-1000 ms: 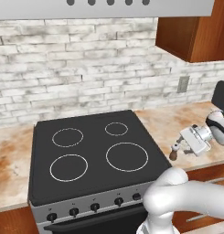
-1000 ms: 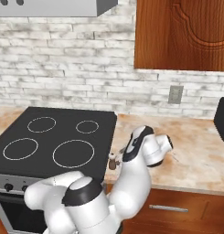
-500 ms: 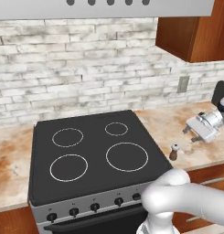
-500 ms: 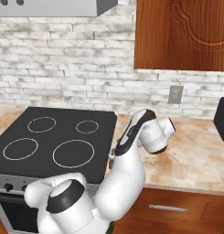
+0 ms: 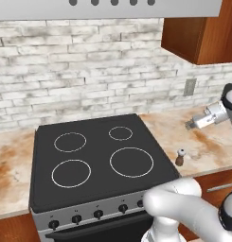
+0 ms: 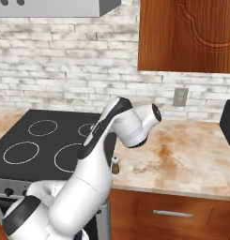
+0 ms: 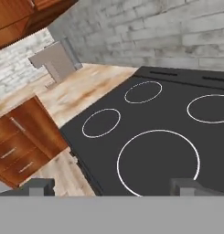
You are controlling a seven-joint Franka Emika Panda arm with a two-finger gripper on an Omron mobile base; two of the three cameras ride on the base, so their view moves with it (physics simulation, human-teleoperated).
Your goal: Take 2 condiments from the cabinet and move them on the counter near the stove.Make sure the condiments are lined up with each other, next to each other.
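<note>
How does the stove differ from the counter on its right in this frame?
The stove is black with four white rings; the counter is beige with rust-brown blotches. The dark-brown shaker stands upright on the counter, close beside the stove, not on the stove. Both are flat tops that lie side by side at one level.

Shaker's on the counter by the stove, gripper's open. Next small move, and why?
Probably swing up toward the cabinet for the second condiment: the shaker stands alone on the counter beside the stove, and the gripper is open, empty and clear of it.
</note>
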